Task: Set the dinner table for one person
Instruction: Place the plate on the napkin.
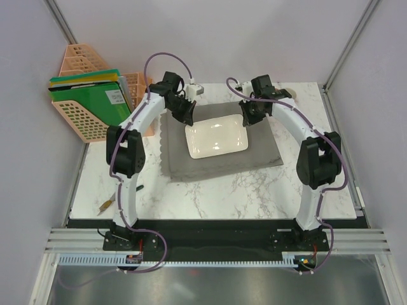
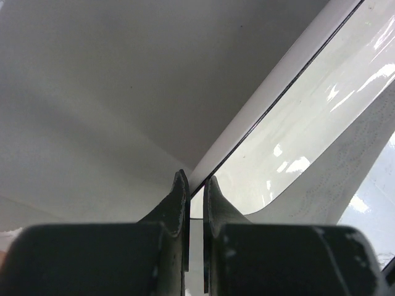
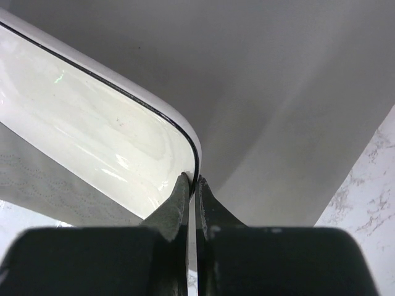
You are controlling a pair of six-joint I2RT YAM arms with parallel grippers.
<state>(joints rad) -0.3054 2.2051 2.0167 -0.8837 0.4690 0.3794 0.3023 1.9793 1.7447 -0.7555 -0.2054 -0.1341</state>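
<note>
Top view: white, grey-veined marble-pattern tabletop point(image 1: 216, 190) fills mid-frame, flat and hard. Matte grey placemat point(image 1: 257, 159) sits at centre, its left edge scalloped. Over it is a glossy white rectangular plate point(image 1: 216, 140) with rounded corners, slightly skewed. The left hand point(image 1: 185, 113) and right hand point(image 1: 249, 117) are at the plate's upper corners. Upper left: a peach mesh file rack point(image 1: 82, 121) holding green folders point(image 1: 89, 95).

Left wrist: left hand point(image 2: 194, 183) is clenched on the plate's thin rim, which runs into the finger gap.

Right wrist: right hand point(image 3: 192, 179) is clenched on a rounded plate corner.

Step, I'd say: moving the plate over the mat. Can't tell if it's lifted or resting. Next needs a level set-down, if it's up, and both hands releasing together. The glaze looks slick and the pinch is thin, so it could twist.
</note>
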